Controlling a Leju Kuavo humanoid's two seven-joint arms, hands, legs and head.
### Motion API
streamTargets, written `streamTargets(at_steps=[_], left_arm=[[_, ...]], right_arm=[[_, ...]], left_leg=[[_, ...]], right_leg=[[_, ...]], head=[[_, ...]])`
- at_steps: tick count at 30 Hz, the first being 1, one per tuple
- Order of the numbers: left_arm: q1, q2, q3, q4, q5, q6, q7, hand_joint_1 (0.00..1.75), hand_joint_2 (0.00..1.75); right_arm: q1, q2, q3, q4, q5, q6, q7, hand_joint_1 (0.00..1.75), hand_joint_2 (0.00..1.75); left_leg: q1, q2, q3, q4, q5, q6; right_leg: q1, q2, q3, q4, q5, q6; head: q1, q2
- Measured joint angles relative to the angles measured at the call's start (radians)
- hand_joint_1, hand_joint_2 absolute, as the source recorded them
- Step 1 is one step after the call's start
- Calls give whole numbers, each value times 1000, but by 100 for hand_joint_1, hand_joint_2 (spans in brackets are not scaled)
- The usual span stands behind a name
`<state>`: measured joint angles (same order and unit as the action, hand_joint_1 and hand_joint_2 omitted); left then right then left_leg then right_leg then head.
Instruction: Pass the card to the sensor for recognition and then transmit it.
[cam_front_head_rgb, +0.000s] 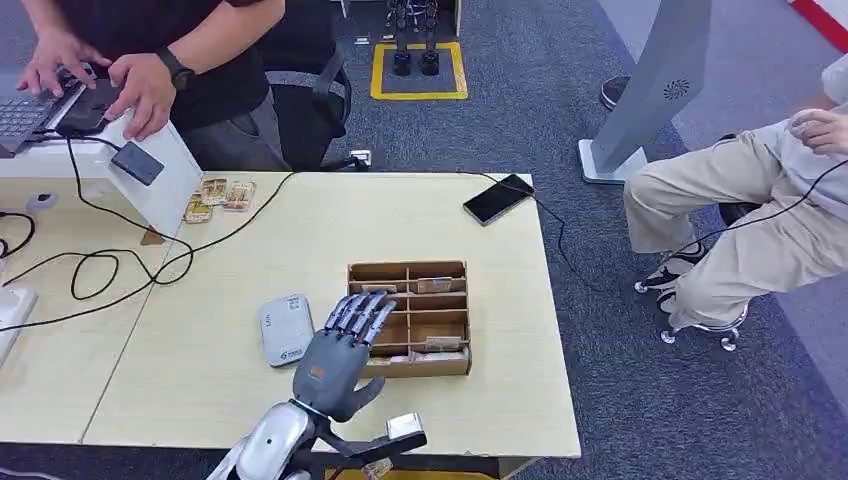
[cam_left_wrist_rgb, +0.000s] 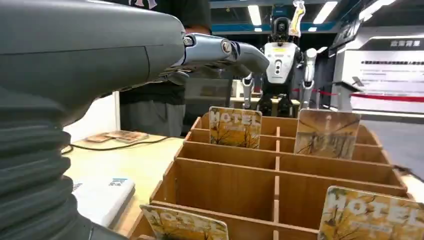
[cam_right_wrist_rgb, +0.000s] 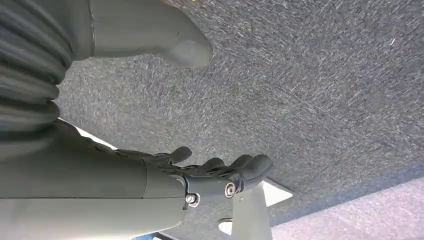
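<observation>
— Grey carpet runs all round the pale wooden surface (cam_front_head_rgb: 200, 370); what do you have from the head view?

— You have a brown divider box (cam_front_head_rgb: 410, 318) standing on the surface, with hotel cards upright in some of its slots. Your left robot hand (cam_front_head_rgb: 340, 350) hovers over the box's left edge, fingers stretched out and slightly apart, holding nothing. Just left of the box lies a white card reader (cam_front_head_rgb: 284, 328). A black phone (cam_front_head_rgb: 498, 198) lies well behind the box, near the far edge, on a cable. A person (cam_front_head_rgb: 150, 60) stands at the far left corner with hands on a laptop, and another person (cam_front_head_rgb: 740, 210) sits off to the right of the box.

— And your left wrist view?

— You see the fingers (cam_left_wrist_rgb: 225, 50) extended above the box (cam_left_wrist_rgb: 280, 165), touching nothing. One card (cam_left_wrist_rgb: 235, 127) stands in a rear slot, a second card (cam_left_wrist_rgb: 327, 134) beside it, and two more cards poke up from the slots nearest the camera. The reader (cam_left_wrist_rgb: 102, 197) lies beside the box.

— Right wrist?

— Your right robot hand (cam_right_wrist_rgb: 200, 175) hangs over the carpet (cam_right_wrist_rgb: 310, 90), fingers loosely apart, empty.
</observation>
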<state>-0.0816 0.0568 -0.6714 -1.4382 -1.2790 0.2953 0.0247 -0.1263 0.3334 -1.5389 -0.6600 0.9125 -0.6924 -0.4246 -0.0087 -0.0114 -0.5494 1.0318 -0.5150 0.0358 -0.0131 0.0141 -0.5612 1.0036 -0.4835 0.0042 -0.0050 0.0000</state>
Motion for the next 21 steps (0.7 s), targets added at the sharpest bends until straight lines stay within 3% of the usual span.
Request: streamTargets(at_steps=[5,20,21], left_arm=[[-14,-5,0,37,-53,-11,41,0,175],[-23,-13,0,101,-79,-2,52,0,175],[-23,-16,0,104,-84,-1,53,175,175]], right_arm=[[0,0,0,0,10,0,7,0,175],[4,2,0,-3,11,0,2,0,175],[4,2,0,-3,11,0,0,0,175]], left_leg=[[0,0,0,0,0,0],[0,0,0,0,0,0],[0,0,0,0,0,0]], right_leg=[[0,0,0,0,0,0],[0,0,0,0,0,0],[0,0,0,0,0,0]], head=[[0,0],[0,0],[0,0]])
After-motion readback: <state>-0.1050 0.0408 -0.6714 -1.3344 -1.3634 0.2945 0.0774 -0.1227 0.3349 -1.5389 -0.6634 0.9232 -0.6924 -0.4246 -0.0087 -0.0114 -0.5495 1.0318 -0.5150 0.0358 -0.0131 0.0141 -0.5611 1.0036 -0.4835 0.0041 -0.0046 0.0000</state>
